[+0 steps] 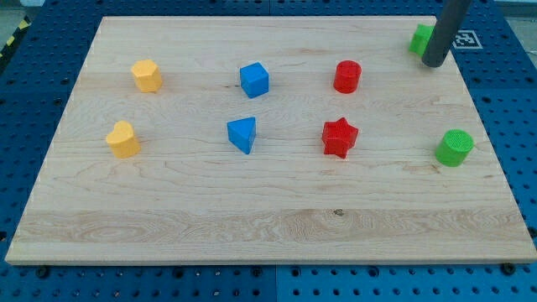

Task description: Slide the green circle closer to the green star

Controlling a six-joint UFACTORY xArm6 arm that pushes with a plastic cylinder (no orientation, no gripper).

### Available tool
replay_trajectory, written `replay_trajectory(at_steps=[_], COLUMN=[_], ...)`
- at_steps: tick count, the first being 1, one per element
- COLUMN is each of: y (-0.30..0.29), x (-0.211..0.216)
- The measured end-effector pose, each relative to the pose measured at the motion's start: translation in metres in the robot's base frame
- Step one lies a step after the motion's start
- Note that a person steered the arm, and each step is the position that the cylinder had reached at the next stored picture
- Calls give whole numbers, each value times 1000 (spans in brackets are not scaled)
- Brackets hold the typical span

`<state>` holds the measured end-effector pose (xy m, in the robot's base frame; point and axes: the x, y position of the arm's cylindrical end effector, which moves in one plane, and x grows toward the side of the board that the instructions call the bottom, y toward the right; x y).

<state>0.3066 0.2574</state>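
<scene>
The green circle (454, 148) is a short cylinder standing near the board's right edge, about mid-height in the view. The green star (420, 39) sits at the top right corner, partly hidden behind my rod, so its shape is hard to make out. My tip (434, 63) rests on the board just below and right of the green star, touching or nearly touching it. The tip is well above the green circle, about a hundred pixels away.
A wooden board (168, 226) lies on a blue pegboard table. On it are a red cylinder (347, 76), a red star (340, 137), a blue cube (254, 80), a blue triangular block (242, 133), a yellow hexagon-like block (147, 75) and a yellow heart-like block (123, 139).
</scene>
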Motion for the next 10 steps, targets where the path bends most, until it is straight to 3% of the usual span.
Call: replay_trajectory(at_steps=[1, 2, 3, 5, 7, 8, 9, 10], y=[-3, 9, 67, 88, 88, 63, 23, 1], x=[-23, -16, 34, 57, 209, 243, 211, 143])
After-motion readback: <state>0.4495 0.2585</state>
